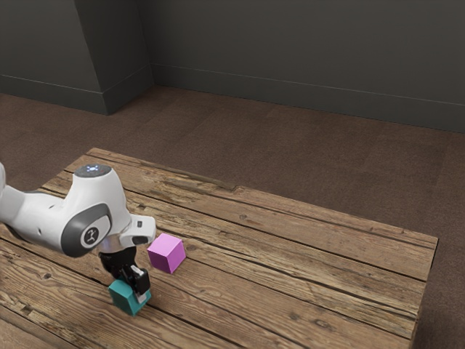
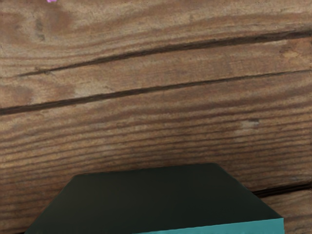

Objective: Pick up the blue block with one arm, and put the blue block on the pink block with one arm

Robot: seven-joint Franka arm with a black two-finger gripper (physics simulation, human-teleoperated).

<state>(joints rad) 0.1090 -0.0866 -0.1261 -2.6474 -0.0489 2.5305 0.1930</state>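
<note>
The blue block [image 1: 125,298], teal in colour, sits on the wooden table [image 1: 290,247] toward the exterior view's front left. My gripper [image 1: 134,285] is lowered over it, and a black finger [image 1: 139,280] presses on the side facing the exterior view's right. The fingers hold the block from two sides, so the gripper is shut on it. In the wrist view the blue block [image 2: 156,200] lies dark and close under the hand. The pink block [image 1: 166,253] stands on the table just beyond the gripper, toward the exterior view's right, apart from the blue one. A sliver of the pink block [image 2: 51,1] shows in the wrist view.
Wooden planks stretch away to the exterior view's right and back. The table's front edge is out of view. Brown carpet and dark walls surround the table.
</note>
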